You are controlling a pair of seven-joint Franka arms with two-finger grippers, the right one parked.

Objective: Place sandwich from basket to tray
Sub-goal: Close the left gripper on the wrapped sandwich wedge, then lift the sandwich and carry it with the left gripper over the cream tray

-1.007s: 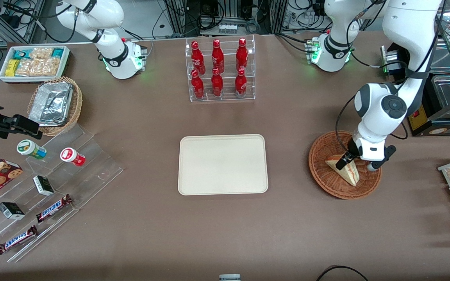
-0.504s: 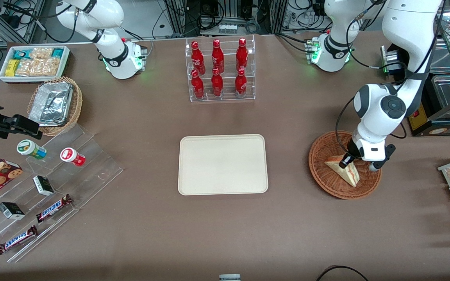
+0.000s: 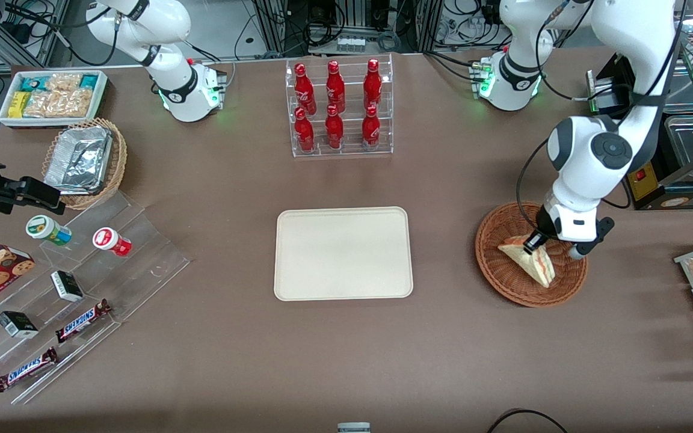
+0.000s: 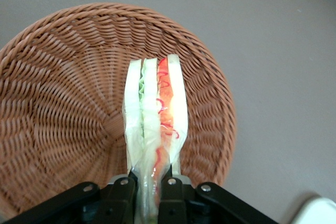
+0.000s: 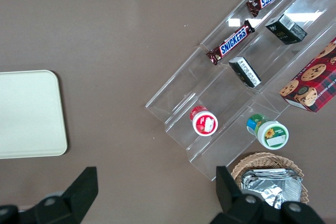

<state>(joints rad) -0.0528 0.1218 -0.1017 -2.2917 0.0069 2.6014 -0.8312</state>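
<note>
Currently the gripper [image 4: 148, 184] fingers [image 4: 124, 188] are clamped on the sandwich [image 4: 155, 124], which sits in the basket [image 4: 63, 103]. Step: lift-off. Next move: raise clear of the rim, then carry to the tray [image 3: 343, 253].

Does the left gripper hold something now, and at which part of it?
Yes. The left gripper is shut on the triangular white-bread sandwich, pinching one end across its bread faces, above the reddish-brown wicker basket.

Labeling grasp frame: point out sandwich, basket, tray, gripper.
sandwich [image 4: 156, 114]: left wrist view, filling edge.
basket [image 3: 494, 264]: front view, woven wall.
tray [image 3: 342, 252]: front view, bare middle.
gripper [image 4: 149, 183]: left wrist view, shut on sandwich, over basket.
</note>
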